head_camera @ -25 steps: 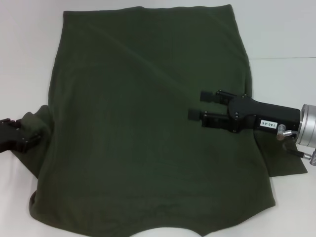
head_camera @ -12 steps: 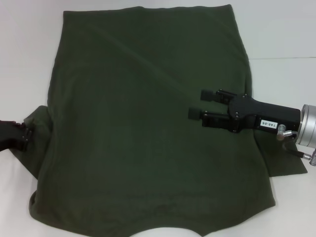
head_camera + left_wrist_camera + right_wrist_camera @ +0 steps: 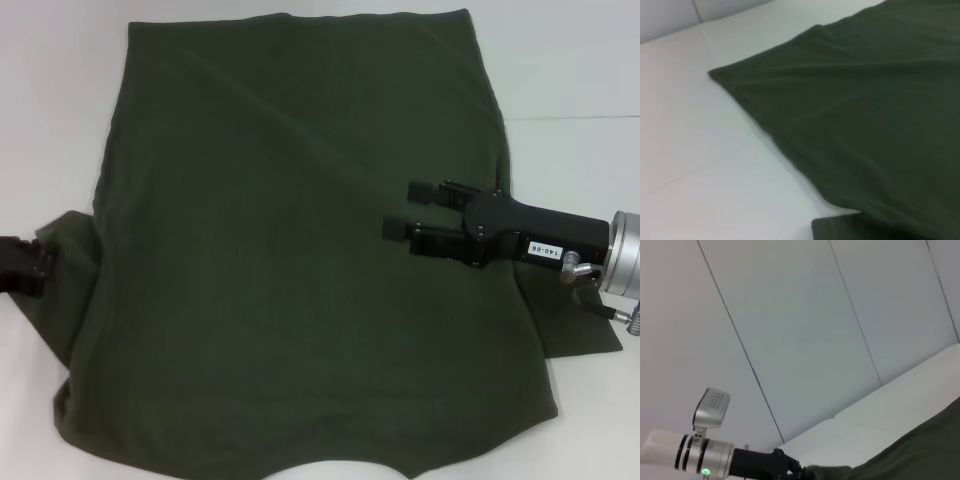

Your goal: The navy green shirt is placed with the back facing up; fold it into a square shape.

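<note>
The only writing I can read is a small white label on my right gripper's [image 3: 400, 211] black body, which looks like "140-06" seen upside down; the shirt [image 3: 290, 250] shows no lettering on the side facing up. My right gripper hangs over the shirt's right half, reaching in from its right edge, with its two black fingers [image 3: 420, 191] spread apart, released and holding nothing; whether the fingertips touch the cloth below I cannot tell. My left gripper [image 3: 22, 268] sits at the shirt's left sleeve [image 3: 65, 265], only its black tip showing at the edge of the head view, touching the sleeve's cloth. It is clenched, and it has the sleeve's fabric pinched. The right wrist view shows that same left gripper [image 3: 795, 471] farther off, its black end meeting a bunched bit of green cloth, with the wall [image 3: 805, 335] behind. The shirt lies spread flat on the white table [image 3: 580, 70], plain side up, hem toward the far side, neckline toward me, and both short sleeves sticking out from its sides. The right sleeve [image 3: 575, 330] lies flat under my right arm. The left wrist view shows a corner of the shirt [image 3: 850, 110] lying on the table [image 3: 700, 165], with soft wrinkles running along the cloth.
</note>
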You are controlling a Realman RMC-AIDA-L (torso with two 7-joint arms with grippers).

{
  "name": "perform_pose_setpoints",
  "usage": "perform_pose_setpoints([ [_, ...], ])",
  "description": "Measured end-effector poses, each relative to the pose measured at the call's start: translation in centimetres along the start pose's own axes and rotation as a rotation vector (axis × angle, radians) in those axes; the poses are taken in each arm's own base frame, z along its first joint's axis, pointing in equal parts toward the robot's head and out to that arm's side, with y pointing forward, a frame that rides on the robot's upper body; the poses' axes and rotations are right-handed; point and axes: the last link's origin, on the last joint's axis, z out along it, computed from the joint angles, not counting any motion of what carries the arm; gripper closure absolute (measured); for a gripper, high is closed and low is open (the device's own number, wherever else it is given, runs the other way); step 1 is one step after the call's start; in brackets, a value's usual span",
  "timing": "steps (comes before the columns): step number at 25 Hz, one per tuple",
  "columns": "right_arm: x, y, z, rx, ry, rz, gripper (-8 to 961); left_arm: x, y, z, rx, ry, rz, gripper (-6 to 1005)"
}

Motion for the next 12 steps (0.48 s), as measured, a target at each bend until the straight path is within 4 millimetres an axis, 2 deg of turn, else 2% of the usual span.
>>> perform_pose_setpoints([
  [12, 0.6, -0.1, 0.1, 0.015, 0.002, 0.019, 36, 1.2, -1.8, -1.1, 0.058, -0.006, 0.027, 942],
])
